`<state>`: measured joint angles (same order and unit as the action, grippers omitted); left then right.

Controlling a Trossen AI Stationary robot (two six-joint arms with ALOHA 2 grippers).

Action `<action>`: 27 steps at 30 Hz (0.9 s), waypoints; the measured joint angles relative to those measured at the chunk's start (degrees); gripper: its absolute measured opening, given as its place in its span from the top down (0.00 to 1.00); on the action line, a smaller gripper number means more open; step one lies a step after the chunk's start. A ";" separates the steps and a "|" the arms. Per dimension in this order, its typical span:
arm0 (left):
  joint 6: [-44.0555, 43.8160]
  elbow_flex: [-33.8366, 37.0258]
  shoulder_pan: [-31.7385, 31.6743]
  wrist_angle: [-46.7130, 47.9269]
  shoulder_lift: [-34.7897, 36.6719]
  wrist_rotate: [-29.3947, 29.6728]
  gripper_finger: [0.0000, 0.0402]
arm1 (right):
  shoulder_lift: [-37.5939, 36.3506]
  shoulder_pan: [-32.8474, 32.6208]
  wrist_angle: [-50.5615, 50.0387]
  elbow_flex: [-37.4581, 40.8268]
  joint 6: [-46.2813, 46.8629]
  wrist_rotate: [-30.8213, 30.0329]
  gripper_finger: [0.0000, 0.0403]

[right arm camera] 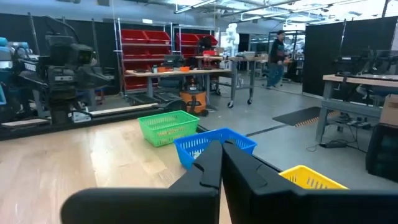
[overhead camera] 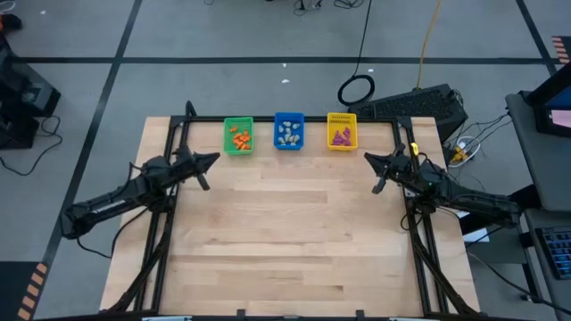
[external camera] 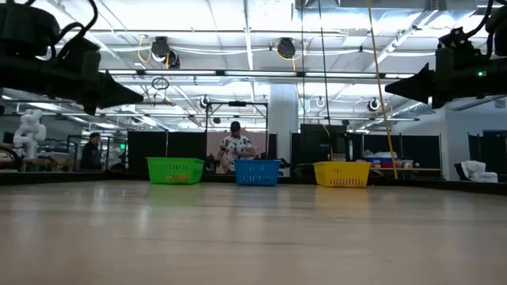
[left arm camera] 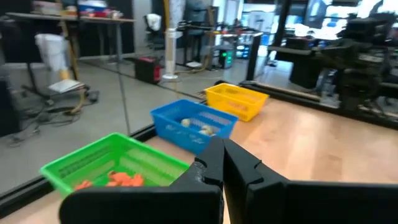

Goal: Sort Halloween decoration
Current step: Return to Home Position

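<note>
Left gripper and right gripper hang clenched on nothing, Halloween decoration all binned just ahead of the fingertips, so homing well likely means settling level, clear of the bins.

**Desk:** Seen from above, the robot's matte black jointed left arm and its twin, the matte black right arm. Any difference between them?

**Photographer:** None in colour. Both are dark throughout, built of slim links with bulkier joint housings, narrowing toward the wrist.

**Desk:** And the ends?

**Photographer:** The left gripper and right gripper each carry two black wedge-shaped fingers. These are flat-sided and plain, tapering to a narrow tip above a broad black body.

**Desk:** Anything else?

**Photographer:** In the low view, black cable loops over the left arm's housing. A small green light glows on the right arm's.
</note>
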<state>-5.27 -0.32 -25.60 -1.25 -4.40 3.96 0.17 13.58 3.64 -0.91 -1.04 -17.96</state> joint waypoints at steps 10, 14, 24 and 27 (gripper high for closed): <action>-0.40 0.02 -2.46 -0.08 -0.94 -0.69 1.00 | -0.01 -0.02 -0.02 0.02 -1.66 0.01 1.00; -0.44 0.02 -2.46 -0.60 -0.94 -0.69 1.00 | 0.00 -0.02 -0.04 0.02 -1.78 0.02 1.00; -0.35 0.04 -2.46 -1.01 -0.93 2.56 1.00 | -0.01 -0.02 0.00 0.02 -3.73 -1.59 1.00; 0.10 0.04 -2.46 -1.01 -0.92 2.77 1.00 | 0.02 -0.02 0.00 0.02 -3.25 -1.77 1.00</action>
<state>-5.17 -0.27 -28.05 -2.26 -5.32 6.72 0.19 13.56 3.64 -0.89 -4.29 -19.73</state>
